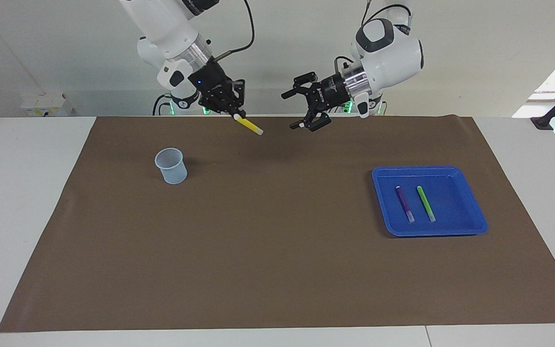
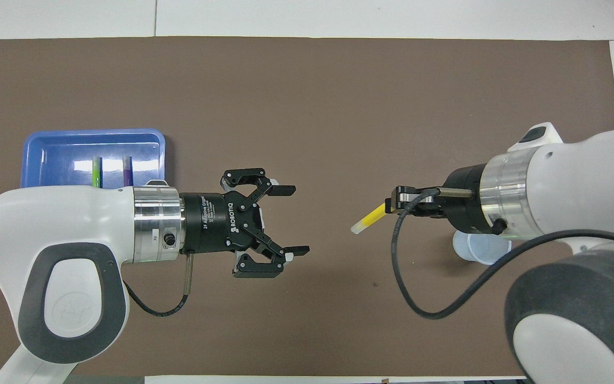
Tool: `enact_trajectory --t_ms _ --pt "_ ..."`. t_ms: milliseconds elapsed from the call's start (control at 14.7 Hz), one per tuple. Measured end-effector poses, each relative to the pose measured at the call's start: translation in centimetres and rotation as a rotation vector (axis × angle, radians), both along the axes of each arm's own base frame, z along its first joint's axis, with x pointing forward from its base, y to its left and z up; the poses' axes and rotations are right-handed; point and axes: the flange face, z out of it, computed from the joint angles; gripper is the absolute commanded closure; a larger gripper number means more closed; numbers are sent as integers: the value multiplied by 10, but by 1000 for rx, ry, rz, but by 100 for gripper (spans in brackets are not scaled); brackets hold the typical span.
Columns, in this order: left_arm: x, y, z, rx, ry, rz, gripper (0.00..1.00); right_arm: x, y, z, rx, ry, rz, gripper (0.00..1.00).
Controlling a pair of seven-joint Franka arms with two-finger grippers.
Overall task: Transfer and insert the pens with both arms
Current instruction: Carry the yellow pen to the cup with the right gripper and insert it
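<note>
My right gripper (image 1: 235, 114) is shut on one end of the yellow pen (image 1: 249, 126), which slants down with its pale tip free, up in the air over the middle of the mat. From above, the right gripper (image 2: 390, 205) and yellow pen (image 2: 369, 218) are beside the cup (image 2: 478, 249). My left gripper (image 1: 291, 111) hangs open and holds nothing, a gap away from the pen's tip; overhead the left gripper (image 2: 297, 219) shows its jaws spread wide. The purple pen (image 1: 404, 204) and green pen (image 1: 426, 203) lie side by side in the blue tray (image 1: 427, 169).
A clear plastic cup (image 1: 172, 165) stands upright on the brown mat (image 1: 277, 250) toward the right arm's end. The blue tray (image 2: 94, 132) sits toward the left arm's end, partly covered by the left arm from above. White table borders the mat.
</note>
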Motion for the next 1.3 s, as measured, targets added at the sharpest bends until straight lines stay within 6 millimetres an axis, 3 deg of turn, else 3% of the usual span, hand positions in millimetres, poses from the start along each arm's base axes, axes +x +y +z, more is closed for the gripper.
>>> enact_trajectory --t_ms 205,409,546,887,1296 --pt "3 4 0 0 1 10 0 1 -38 -7 -202 -37 230 99" --pt "13 20 0 -1 2 44 0 -1 -55 -11 -398 -54 441 98" --pt "18 29 -1 0 2 63 0 -4 -68 -18 -442 -36 485 98" --pt "23 52 -10 92 -45 -38 0 -22 -109 -74 -465 -17 519 97" --pt "20 114 -38 378 -224 -434 0 -32 -120 -126 -472 -17 504 95"
